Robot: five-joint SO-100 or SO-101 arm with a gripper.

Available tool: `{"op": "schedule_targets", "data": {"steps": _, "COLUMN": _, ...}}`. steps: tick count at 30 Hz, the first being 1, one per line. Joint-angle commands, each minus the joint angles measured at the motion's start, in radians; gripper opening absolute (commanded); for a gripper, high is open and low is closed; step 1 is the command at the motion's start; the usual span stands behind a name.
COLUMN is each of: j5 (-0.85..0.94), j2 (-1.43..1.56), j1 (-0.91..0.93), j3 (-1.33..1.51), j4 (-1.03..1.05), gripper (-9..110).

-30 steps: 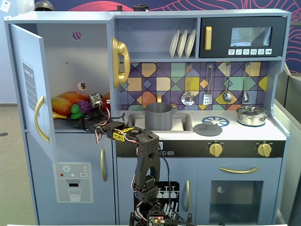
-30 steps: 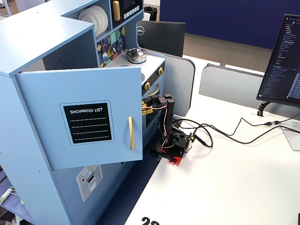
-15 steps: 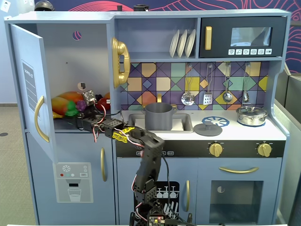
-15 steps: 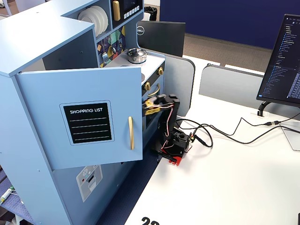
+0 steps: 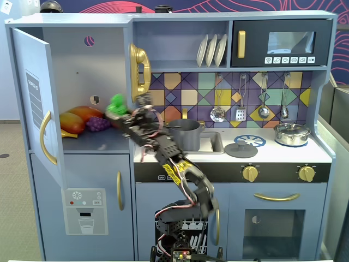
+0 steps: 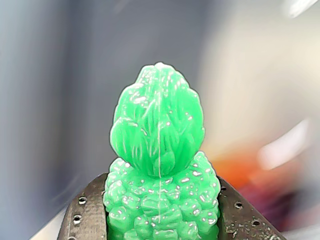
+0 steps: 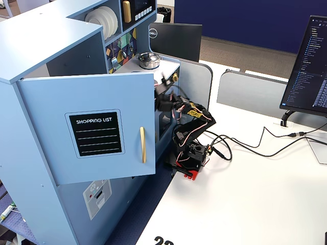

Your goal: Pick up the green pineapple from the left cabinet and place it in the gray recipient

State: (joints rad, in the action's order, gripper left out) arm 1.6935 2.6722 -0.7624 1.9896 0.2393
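The green pineapple is clamped between my gripper's black fingers, raised above the shelf of the left cabinet, near the right side of its opening. The cabinet door stands wide open. In the wrist view the pineapple fills the middle, its leafy top pointing up, with a finger pressed on each side of its bumpy body; my gripper is shut on it. The gray recipient stands in the sink to the right. In a fixed view the open door hides gripper and pineapple.
Purple grapes and orange-yellow fruits lie on the cabinet shelf left of my gripper. A gold phone hangs on the cabinet's right wall. A gray lid and a shiny lidded pot sit on the stove. Cables cross the white table.
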Motion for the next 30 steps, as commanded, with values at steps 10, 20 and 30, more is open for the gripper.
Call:
{"op": "schedule_targets", "data": {"steps": 10, "j5": -0.218, "j2": -0.064, "j1": 0.713, "j3": -0.127, "j4": -0.049, "gripper": 0}}
{"op": "schedule_targets", "data": {"steps": 20, "j5": -0.106, "j2": -0.400, "j1": 0.778, "j3": -0.236, "j4": -0.031, "gripper": 0}}
{"op": "schedule_targets", "data": {"steps": 30, "j5": 0.014, "j2": -0.660, "j1": 0.788, "j3": -0.365, "j4": -0.003, "gripper": 0}}
